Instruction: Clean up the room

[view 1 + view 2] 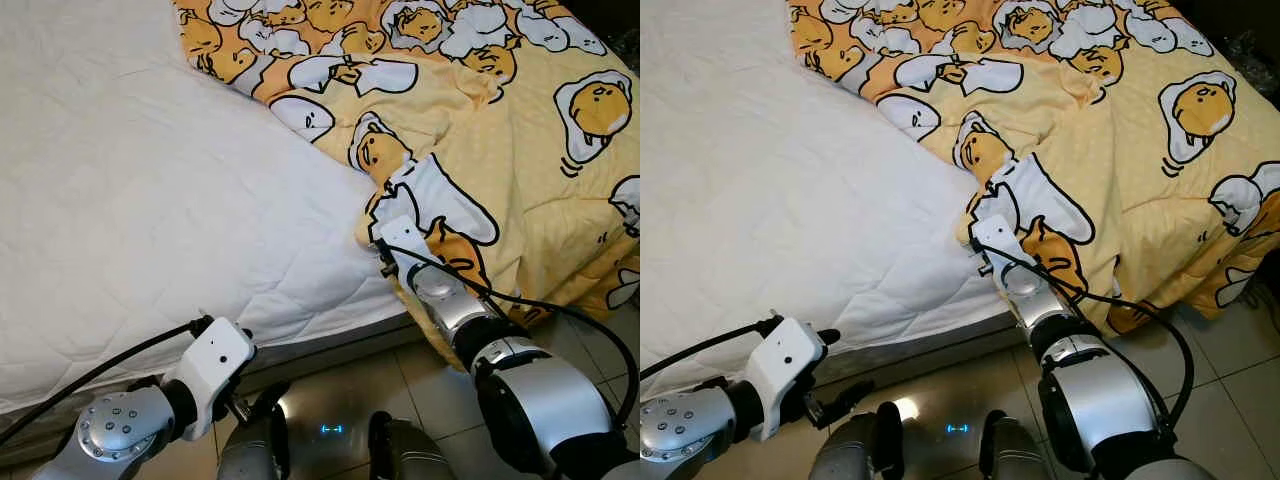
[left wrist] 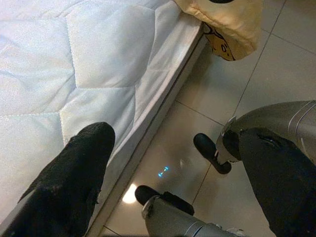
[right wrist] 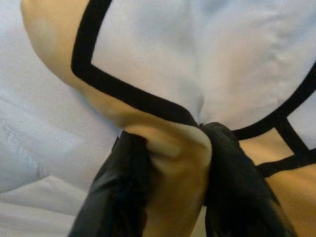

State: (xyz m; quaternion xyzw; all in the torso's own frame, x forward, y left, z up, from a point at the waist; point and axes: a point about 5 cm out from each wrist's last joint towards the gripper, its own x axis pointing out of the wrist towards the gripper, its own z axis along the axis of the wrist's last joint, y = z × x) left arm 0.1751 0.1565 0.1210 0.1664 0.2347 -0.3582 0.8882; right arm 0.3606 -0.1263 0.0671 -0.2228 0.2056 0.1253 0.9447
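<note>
1. The yellow blanket [image 1: 480,130], printed with egg cartoon figures, covers the right part of the bed and hangs over the near edge toward the tiled floor [image 1: 330,395].
2. The white quilted mattress [image 1: 130,190] lies bare on the left part of the bed.
3. The right gripper [image 3: 173,163] sits at the blanket's near corner, at the mattress edge. Its two black fingers [image 3: 118,182] are clenched on a fold of the yellow fabric, which is pinched between them.
4. The right arm [image 1: 470,320] reaches forward from the lower right, with a black cable [image 1: 560,310] looping along it.
5. The left gripper [image 2: 168,163] hangs low beside the bed's near edge, above the floor. Its fingers [image 2: 74,182] are spread apart and hold nothing.
6. The robot's feet [image 1: 330,440] stand on the tiles just before the bed frame.
</note>
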